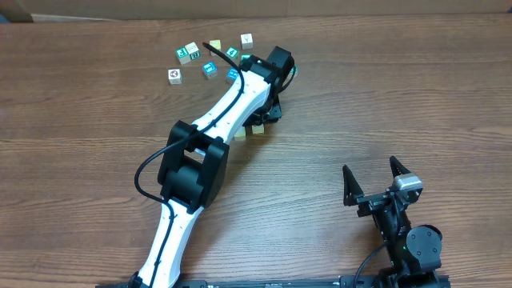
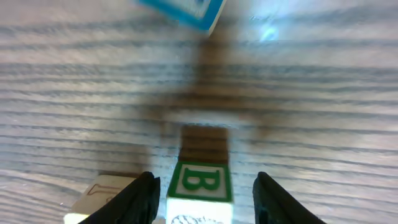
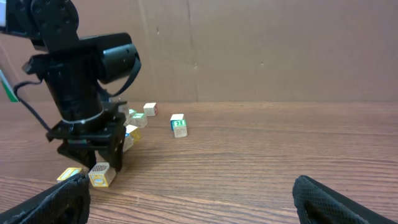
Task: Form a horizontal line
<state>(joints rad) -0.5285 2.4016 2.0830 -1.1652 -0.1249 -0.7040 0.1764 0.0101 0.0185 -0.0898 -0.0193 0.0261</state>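
Observation:
My left gripper (image 2: 205,182) points down at the table with its jaws open around a cream cube with a green B (image 2: 200,186). A gap shows on each side of the cube, wider on the right. A second cream cube (image 2: 99,198) lies just left of it, behind the left finger. From overhead, the left gripper (image 1: 266,114) covers most of this short row; two cubes (image 1: 255,128) peek out beside the arm. In the right wrist view two row cubes (image 3: 101,175) sit at the left gripper's foot. My right gripper (image 1: 374,178) stands open and holds nothing.
Several loose cubes, some teal-faced (image 1: 189,54), lie scattered at the back of the table beyond the left arm. A white one (image 1: 247,38) sits farthest back. A teal cube (image 2: 186,9) lies just ahead of the left gripper. Cardboard walls border the table's far side.

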